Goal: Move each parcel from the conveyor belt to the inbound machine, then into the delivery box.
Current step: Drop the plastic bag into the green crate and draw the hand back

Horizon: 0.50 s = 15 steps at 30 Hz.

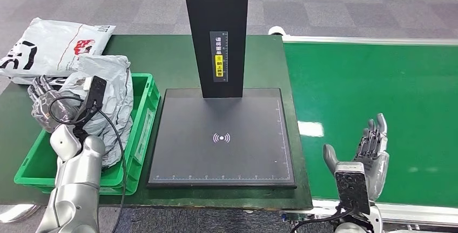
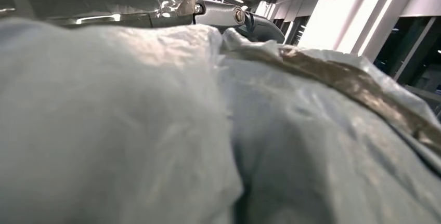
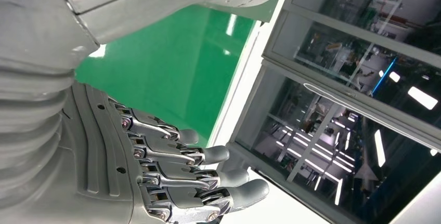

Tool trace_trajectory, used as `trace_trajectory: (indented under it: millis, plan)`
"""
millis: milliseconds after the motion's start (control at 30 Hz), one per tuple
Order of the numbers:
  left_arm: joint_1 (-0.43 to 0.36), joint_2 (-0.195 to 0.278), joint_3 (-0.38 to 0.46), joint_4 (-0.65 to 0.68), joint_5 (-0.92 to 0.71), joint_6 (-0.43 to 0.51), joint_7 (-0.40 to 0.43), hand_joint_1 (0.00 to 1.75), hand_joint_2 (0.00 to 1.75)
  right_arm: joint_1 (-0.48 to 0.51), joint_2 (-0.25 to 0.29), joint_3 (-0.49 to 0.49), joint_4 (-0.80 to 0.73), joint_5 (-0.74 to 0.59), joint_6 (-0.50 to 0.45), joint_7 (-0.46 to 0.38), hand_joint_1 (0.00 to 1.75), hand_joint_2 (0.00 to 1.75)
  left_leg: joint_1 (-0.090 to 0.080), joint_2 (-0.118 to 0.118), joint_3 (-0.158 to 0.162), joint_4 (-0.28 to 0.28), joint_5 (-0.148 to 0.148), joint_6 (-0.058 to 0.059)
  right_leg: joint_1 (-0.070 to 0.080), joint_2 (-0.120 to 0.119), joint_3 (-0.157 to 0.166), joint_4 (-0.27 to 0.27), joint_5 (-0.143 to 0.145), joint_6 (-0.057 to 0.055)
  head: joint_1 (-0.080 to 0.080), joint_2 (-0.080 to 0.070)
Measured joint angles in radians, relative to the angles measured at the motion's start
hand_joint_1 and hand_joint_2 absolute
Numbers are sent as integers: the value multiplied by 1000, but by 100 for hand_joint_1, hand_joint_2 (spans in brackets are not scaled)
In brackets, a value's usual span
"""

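Head view shows the left robot hand (image 1: 46,103) resting open on the grey parcel (image 1: 110,100) in the green delivery box (image 1: 145,125) — a soft, crinkled, light-looking, likely slippery bag, best gathered by its bunched middle — while the right robot hand (image 1: 370,154) hovers spread and empty above the conveyor belt (image 1: 372,87).

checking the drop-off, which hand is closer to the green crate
Left. The left hand is at the green crate, on the grey parcel in it. The right hand is over the conveyor belt, across the scanner plate.
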Motion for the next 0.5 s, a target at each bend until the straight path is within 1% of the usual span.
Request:
trace_trajectory:
  millis: [200,267,333,433,500]
  plan:
    - [0,0,6,-9,12,0,-1,0,0,1,0,0,3,0,-2,-2,0,175,0,0,0,0,0,0,0,0,0,0,0,0,0,0]
    - [-1,0,9,-8,45,-11,-18,0,0,1,0,0,4,0,-3,-1,0,175,0,0,0,0,0,0,0,0,0,0,0,0,0,0]
    - [-4,0,12,-8,114,-47,-62,0,0,1,0,0,4,1,-5,-1,0,175,0,0,0,0,0,0,0,0,0,0,0,0,0,0]
    - [-16,-3,14,-3,265,-140,-155,0,0,5,0,-1,4,-1,-11,0,0,175,0,0,0,0,0,0,0,-1,0,0,0,0,0,0]
    - [-24,-6,14,3,323,-180,-189,0,0,8,0,-3,4,-2,-12,0,0,175,0,0,0,0,0,0,0,-1,0,0,0,0,0,0]
